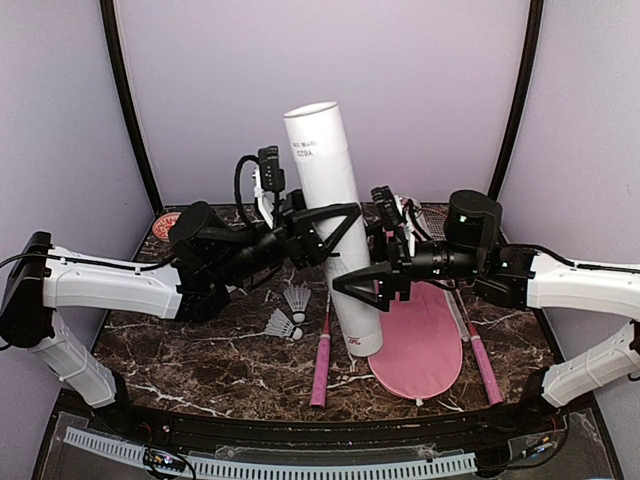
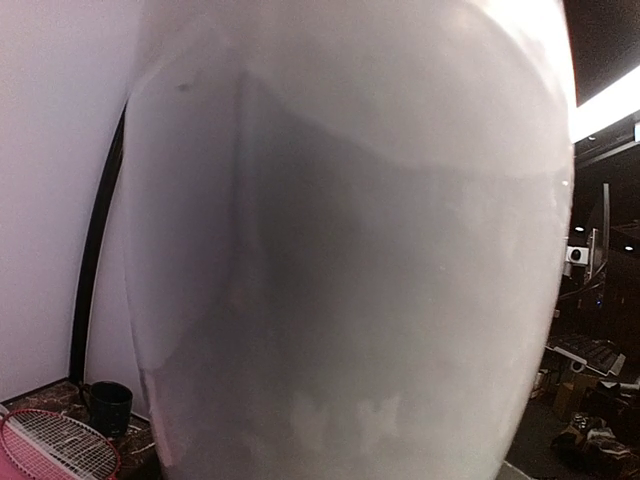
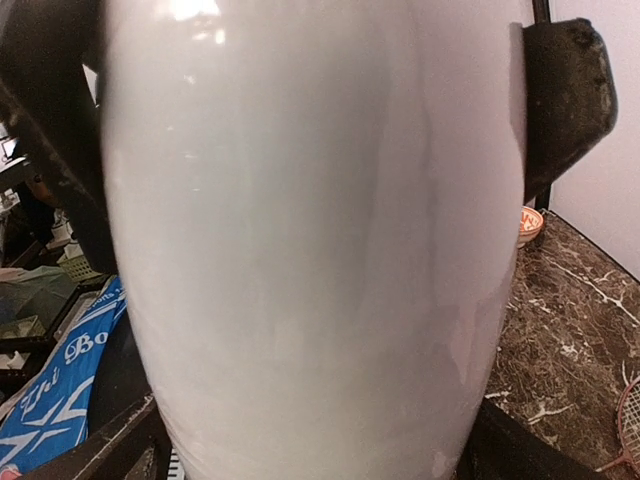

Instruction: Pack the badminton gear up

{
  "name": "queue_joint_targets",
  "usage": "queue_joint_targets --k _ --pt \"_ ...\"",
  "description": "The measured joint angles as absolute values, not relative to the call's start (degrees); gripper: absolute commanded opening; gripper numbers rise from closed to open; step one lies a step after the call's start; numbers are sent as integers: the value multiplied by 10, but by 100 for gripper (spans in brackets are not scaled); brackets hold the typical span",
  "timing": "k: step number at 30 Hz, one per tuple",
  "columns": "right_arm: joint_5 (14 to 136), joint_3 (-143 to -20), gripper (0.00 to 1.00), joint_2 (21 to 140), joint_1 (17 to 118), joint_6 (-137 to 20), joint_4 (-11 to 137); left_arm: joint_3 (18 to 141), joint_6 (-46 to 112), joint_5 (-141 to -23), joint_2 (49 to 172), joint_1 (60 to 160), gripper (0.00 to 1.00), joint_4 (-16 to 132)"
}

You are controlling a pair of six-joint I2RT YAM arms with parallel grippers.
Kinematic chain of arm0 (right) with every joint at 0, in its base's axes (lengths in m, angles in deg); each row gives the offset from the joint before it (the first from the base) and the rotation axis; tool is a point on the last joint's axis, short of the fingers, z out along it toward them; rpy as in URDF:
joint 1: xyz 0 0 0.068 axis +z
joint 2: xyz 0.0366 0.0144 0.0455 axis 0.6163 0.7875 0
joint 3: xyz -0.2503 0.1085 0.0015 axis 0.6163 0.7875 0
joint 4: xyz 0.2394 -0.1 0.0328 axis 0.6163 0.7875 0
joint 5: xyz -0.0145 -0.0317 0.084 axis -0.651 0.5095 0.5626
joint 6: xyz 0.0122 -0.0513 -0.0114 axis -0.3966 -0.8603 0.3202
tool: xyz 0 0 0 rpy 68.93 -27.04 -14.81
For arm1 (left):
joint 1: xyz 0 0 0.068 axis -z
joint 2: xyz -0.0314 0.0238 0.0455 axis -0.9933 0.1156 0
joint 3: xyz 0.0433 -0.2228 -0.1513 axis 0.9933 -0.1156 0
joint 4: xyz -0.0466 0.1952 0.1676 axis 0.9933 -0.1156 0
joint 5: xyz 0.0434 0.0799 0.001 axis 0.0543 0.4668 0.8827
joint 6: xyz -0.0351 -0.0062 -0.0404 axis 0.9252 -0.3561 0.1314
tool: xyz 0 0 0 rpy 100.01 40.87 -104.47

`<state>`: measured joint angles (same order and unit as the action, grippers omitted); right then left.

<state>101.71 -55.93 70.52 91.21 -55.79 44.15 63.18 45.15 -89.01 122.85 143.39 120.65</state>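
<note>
Tube: the white cardboard tube (image 1: 320, 150) is held slightly tilted over the table, its foot just beside the pink bag (image 1: 425, 345).
Left gripper (image 1: 335, 228): clamped on the tube's middle.
Right gripper (image 1: 358, 288): open around the tube lower down.
Advice: one grip should be retained while the other hand is freed for the shuttlecocks (image 1: 297, 298). Light pressure is advised, since cardboard can be crushed.

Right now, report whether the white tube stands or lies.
Standing, slightly tilted: the tube rises between left pincer and right pincer, only the left clamped around it.
</note>
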Motion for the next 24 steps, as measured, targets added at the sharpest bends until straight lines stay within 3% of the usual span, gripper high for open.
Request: queue_joint_targets --k 13,24 --pt "1037 -543 94 706 912 -596 423 626 524 -927 1249 1435 50 1290" --pt "1102 -560 68 725 912 -611 419 639 546 -976 1284 1436 50 1300"
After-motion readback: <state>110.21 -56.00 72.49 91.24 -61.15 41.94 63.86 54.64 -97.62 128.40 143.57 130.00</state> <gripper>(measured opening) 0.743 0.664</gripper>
